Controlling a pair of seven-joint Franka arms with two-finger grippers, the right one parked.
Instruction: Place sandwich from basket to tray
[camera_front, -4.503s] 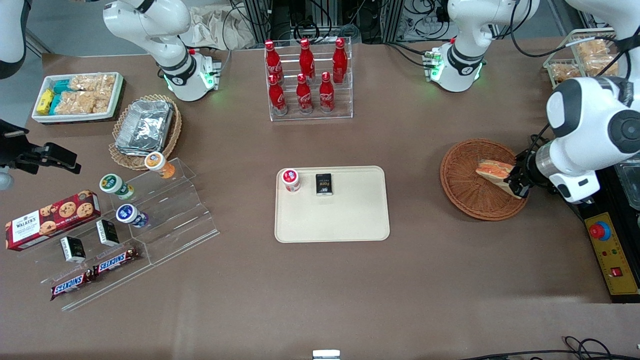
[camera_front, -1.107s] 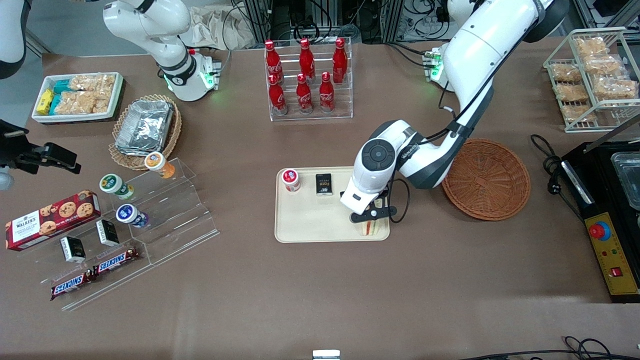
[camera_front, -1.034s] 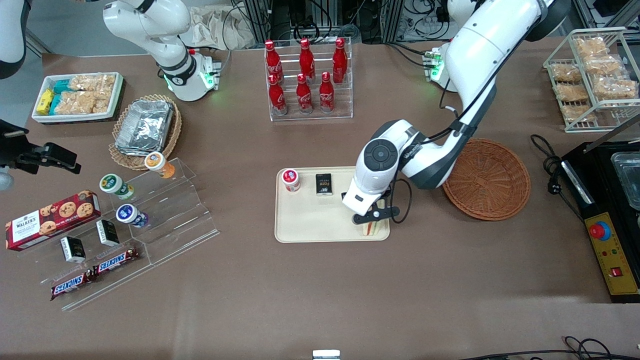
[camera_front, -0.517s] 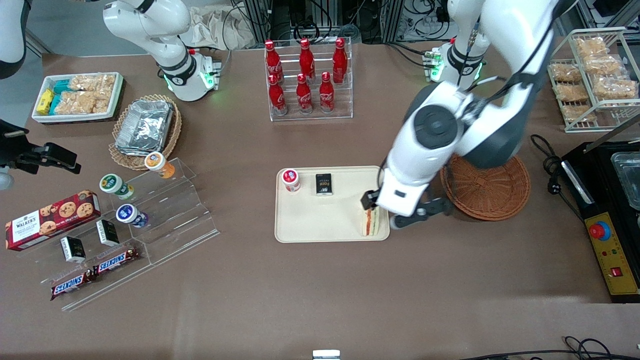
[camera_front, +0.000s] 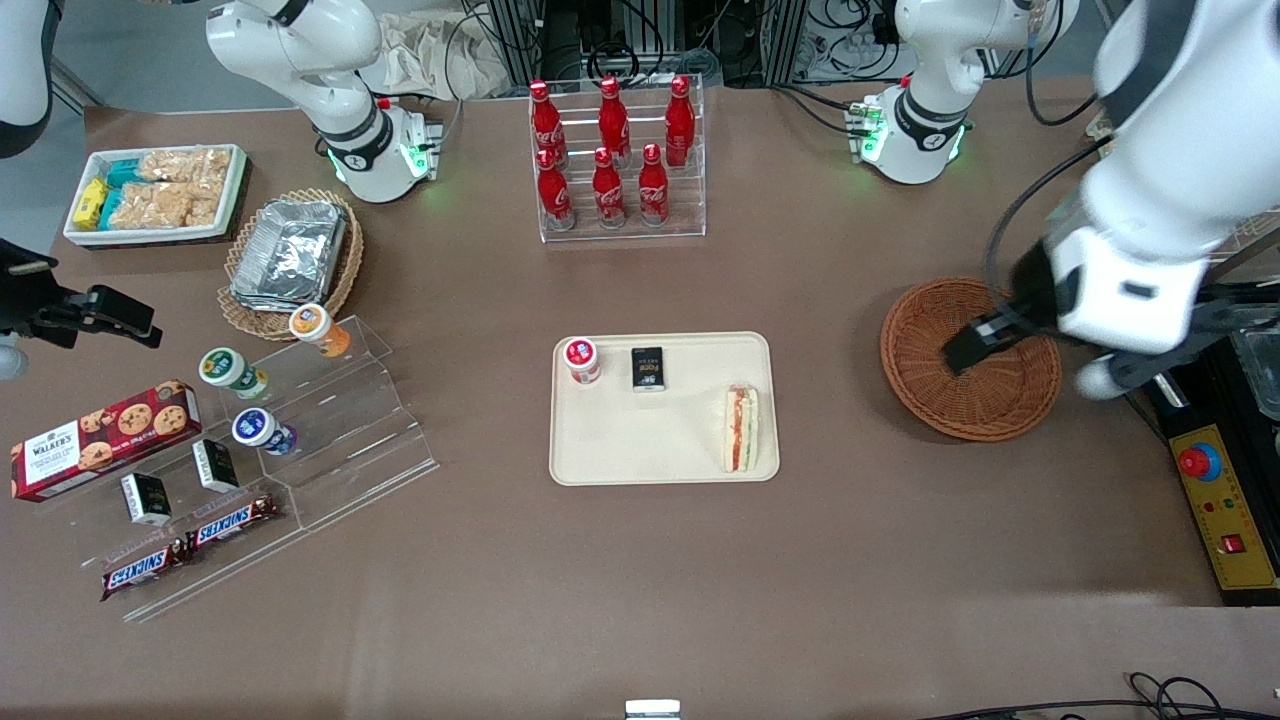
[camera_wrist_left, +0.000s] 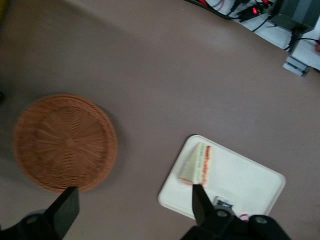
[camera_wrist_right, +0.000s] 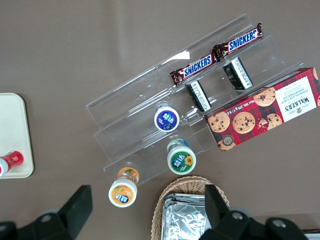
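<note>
**Sandwich on the tray, my fingers up over the basket**

My gripper (camera_front: 1030, 355) hangs above the reddish-brown wicker basket (camera_front: 968, 395), at the working arm's end of the table (camera_front: 640, 580). My fingers (camera_wrist_left: 67, 212) are spread wide and hold nothing; the wrist camera looks straight down between them onto bare table, with the basket (camera_wrist_left: 65, 142) under one finger and the tray (camera_wrist_left: 250, 182) under the other.

The sandwich (camera_front: 741, 428) lies well apart from my fingers, toward the parked arm's end of the table. It rests inside the cream tray (camera_front: 640, 445), close against the short rim nearest me, in the corner nearer the front camera. Its long axis runs along that short rim, filling edge turned up so the orange and green layers show (camera_wrist_left: 199, 164). The basket looks empty, so I judge the placing done; what is left for me is to pull away, and nothing stands between my fingers and open table.

A small red-capped cup (camera_front: 581, 360) and a dark packet (camera_front: 648, 368) share the tray, both farther from me than the sandwich and apart from it.

Hard to make out: whether the sandwich touches the tray's rim or sits just beside it. One of my fingers shows as a dark tip over the basket in the front view, and my fingertips are in sight in the wrist view.
</note>
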